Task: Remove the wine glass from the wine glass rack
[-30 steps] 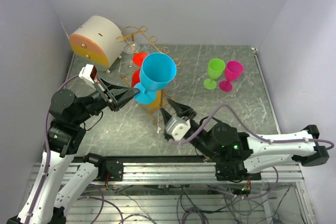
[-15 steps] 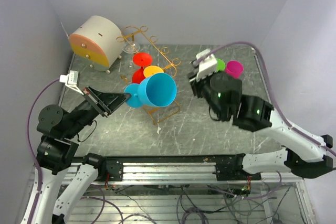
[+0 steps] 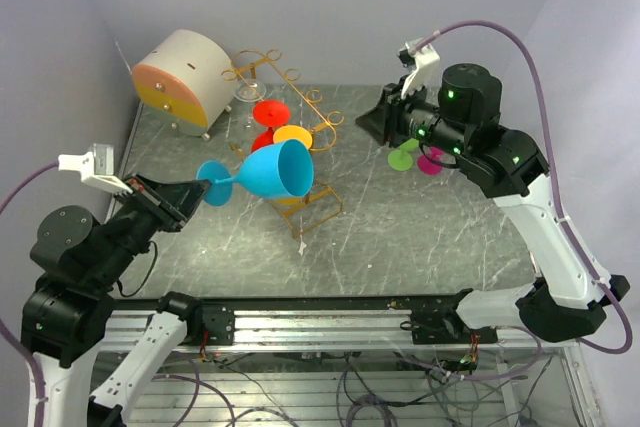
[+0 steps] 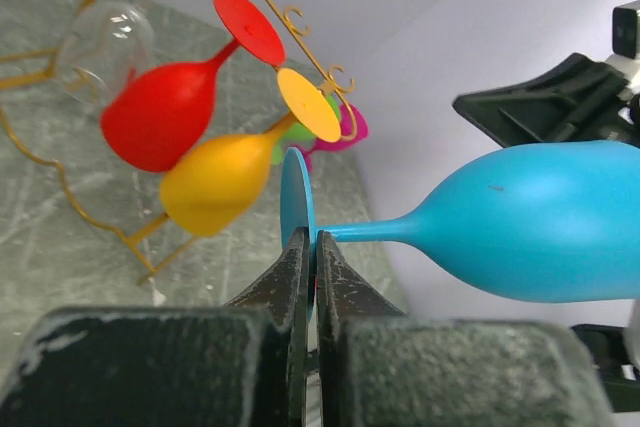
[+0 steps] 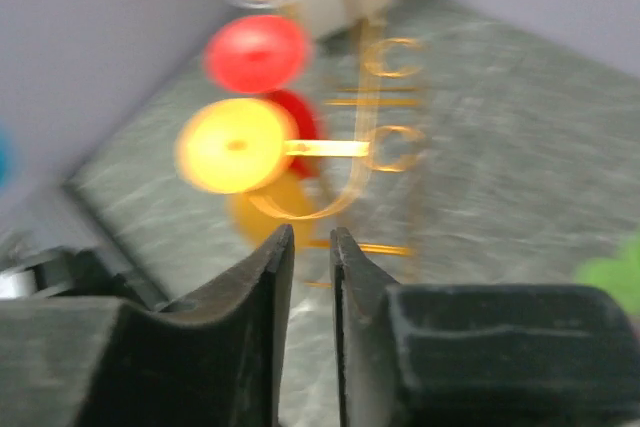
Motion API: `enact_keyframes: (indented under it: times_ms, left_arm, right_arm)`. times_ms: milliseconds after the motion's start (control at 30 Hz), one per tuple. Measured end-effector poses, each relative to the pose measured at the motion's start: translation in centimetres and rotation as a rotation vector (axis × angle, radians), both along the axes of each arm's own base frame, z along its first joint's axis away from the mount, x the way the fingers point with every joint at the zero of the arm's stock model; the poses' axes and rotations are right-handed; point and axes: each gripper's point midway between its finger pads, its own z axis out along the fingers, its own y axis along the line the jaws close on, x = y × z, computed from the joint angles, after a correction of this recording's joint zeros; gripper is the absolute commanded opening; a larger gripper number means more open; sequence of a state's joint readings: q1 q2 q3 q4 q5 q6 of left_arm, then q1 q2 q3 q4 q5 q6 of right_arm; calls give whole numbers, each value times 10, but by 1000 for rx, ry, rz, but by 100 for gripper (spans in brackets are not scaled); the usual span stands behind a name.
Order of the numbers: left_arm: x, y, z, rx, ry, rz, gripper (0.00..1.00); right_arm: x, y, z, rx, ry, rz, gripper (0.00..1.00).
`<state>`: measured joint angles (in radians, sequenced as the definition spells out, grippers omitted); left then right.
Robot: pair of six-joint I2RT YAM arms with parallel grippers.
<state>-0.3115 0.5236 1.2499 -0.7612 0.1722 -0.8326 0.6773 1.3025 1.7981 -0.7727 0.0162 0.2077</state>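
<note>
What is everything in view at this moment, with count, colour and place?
blue wine glass: 1, blue, off the rack, in the air, held by its foot
wine glass rack: 1, gold wire, far middle-left of table
red wine glass: 1, red, hanging bowl-down on the rack
yellow wine glass: 1, yellow-orange, hanging beside the red one
clear wine glass: 1, clear, hanging behind the red one
green wine glass: 1, green, far right, partly hidden
pink wine glass: 1, pink, beside the green one
drawer box: 1, white and orange, far left corner
table: 1, grey marbled
left tool: 1, black, shut on the blue glass's foot
right tool: 1, black, raised far right, fingers close together, empty
</note>
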Motion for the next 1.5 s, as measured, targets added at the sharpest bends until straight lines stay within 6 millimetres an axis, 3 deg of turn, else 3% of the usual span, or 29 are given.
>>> enact_keyframes:
  times_ms: [100, 167, 333, 500, 967, 1300, 1367, 1433, 1467, 1500]
  left_arm:
    - [-3, 9, 7, 55, -24, 31, 7]
    - [-2, 10, 9, 87, -28, 34, 7]
    - [15, 6, -2, 151, 21, 24, 7]
    - [24, 2, -10, 172, 52, 11, 7]
    - [28, -7, -4, 161, 44, -29, 7]
    - [36, -15, 0, 148, 40, -55, 7]
    - [38, -17, 0, 145, 44, -62, 7]
    - [40, -19, 1, 142, 45, -69, 7]
    - [41, -20, 1, 142, 47, -72, 7]
    - [42, -20, 0, 143, 49, -72, 7]
  right_arm:
    - [-36, 36, 11, 104, 41, 263, 42]
    - [-61, 53, 22, 166, 60, 427, 43]
    - [-93, 68, 39, 240, 69, 636, 43]
    - [-109, 73, 52, 280, 57, 735, 43]
    - [-93, 86, 36, 267, 91, 733, 41]
    - [-95, 101, 31, 261, 96, 759, 41]
    - [-94, 107, 25, 251, 106, 761, 30]
    - [-93, 113, 20, 240, 112, 757, 6]
    - [-91, 115, 17, 232, 112, 750, 0]
    - [-87, 117, 14, 222, 112, 728, 0]
